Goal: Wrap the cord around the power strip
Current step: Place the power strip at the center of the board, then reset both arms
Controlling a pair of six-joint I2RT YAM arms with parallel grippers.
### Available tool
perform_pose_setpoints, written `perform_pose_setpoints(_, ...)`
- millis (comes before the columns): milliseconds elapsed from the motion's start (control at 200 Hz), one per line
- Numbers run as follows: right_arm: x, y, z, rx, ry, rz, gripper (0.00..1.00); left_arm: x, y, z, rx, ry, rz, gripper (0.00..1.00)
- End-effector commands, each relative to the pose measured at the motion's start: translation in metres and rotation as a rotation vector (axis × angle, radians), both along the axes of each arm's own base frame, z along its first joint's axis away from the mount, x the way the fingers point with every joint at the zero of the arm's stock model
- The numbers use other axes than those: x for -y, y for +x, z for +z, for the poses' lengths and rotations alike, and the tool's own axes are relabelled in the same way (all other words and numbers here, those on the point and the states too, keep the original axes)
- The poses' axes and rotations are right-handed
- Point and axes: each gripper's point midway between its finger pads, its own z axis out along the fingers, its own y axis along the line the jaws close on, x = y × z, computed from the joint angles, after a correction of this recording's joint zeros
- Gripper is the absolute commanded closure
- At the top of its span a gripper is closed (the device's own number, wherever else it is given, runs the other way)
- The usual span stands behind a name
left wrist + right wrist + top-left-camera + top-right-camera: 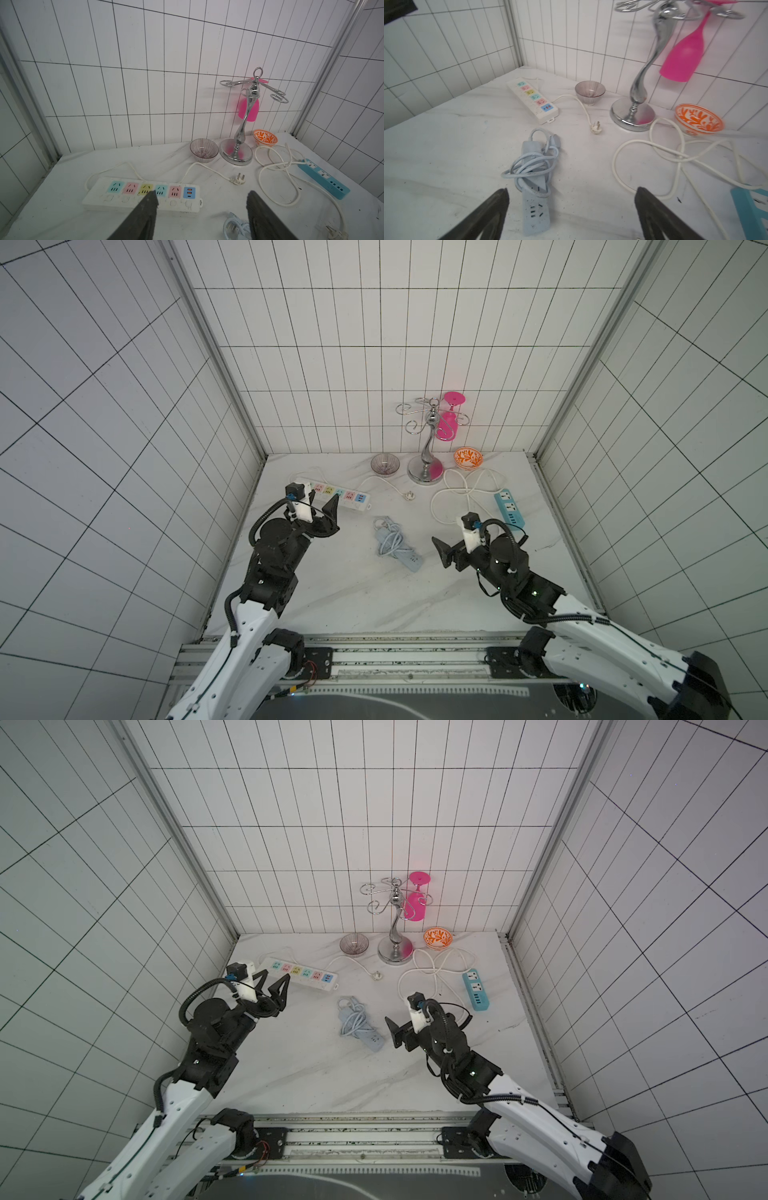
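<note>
Your right gripper (572, 191) gapes wide and empty, hovering near the socket end of the power strip (535, 212). That strip lies mid-way across the table (446, 145), with the cord (529, 166) looped loosely over its middle. Your left gripper (201, 193), jaws spread, grips nothing; it hangs above the white strip (99, 197).

Robot test cell, dressed as a domestic corner. Walls: white tile panels (332, 364) with dark grid lines, on three sides, joined by bare aluminium corner posts (220, 364). Work surface: marble-patterned tabletop (353, 593). Front edge: slotted metal mounting rail (395, 659) carrying a white-and-black left arm (249, 630) and right arm (590, 635). Household props at the back: chrome glass rack (428, 448) with hanging pink goblet (449, 423), purple-striped bowl (385, 464), orange-patterned bowl (468, 457).
</note>
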Motion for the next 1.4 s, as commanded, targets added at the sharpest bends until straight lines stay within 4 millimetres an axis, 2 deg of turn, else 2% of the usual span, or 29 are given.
perform_pose_setpoints(0,0.042,0.009,0.034,0.066,0.032,-0.161,0.00,-0.023,0.007,-0.029,-0.086,-0.041,0.138,0.23)
perform_pose_setpoints(85,0.070,0.018,0.034,0.084,0.029,-0.260,0.01,-0.037,0.011,-0.044,-0.124,-0.053,0.212,0.13)
perform_pose_setpoints(130,0.084,0.023,0.032,0.091,0.016,-0.312,0.01,-0.042,0.013,-0.052,-0.141,-0.044,0.239,0.02)
perform_pose_setpoints(220,0.117,0.035,0.025,0.113,-0.004,-0.425,0.01,-0.056,0.016,-0.069,-0.178,-0.030,0.301,0.02)
perform_pose_setpoints(320,0.150,0.049,0.017,0.144,0.027,-0.516,0.01,-0.067,0.020,-0.078,-0.207,-0.028,0.356,0.02)
perform_pose_setpoints(440,0.184,0.062,-0.010,0.166,0.030,-0.626,0.01,-0.079,0.025,-0.084,-0.225,0.003,0.430,0.02)
perform_pose_setpoints(535,0.200,0.069,-0.034,0.166,0.033,-0.692,0.01,-0.085,0.030,-0.092,-0.243,0.013,0.471,0.02)
perform_pose_setpoints(605,0.205,0.070,-0.048,0.195,0.024,-0.715,0.01,-0.088,0.033,-0.099,-0.255,0.013,0.494,0.02)
perform_pose_setpoints(690,0.208,0.064,-0.056,0.253,0.028,-0.726,0.01,-0.091,0.037,-0.106,-0.267,0.018,0.511,0.02)
perform_pose_setpoints(810,0.201,0.068,-0.068,0.264,-0.015,-0.689,0.01,-0.094,0.042,-0.115,-0.308,0.036,0.522,0.03)
perform_pose_setpoints(899,0.202,0.063,-0.067,0.317,-0.014,-0.687,0.01,-0.102,0.044,-0.118,-0.319,0.065,0.569,0.03)
perform_pose_setpoints(984,0.196,0.067,-0.078,0.296,-0.032,-0.653,0.01,-0.111,0.043,-0.123,-0.315,0.090,0.622,0.03)
perform_pose_setpoints(1149,0.204,0.059,-0.077,0.346,0.010,-0.675,0.01,-0.117,0.040,-0.120,-0.225,0.106,0.640,0.03)
perform_pose_setpoints(1269,0.205,0.070,-0.087,0.270,0.017,-0.655,0.01,-0.117,0.043,-0.122,-0.173,0.133,0.624,0.03)
perform_pose_setpoints(1394,0.218,0.085,-0.094,0.208,0.051,-0.672,0.01,-0.115,0.051,-0.128,-0.135,0.146,0.611,0.03)
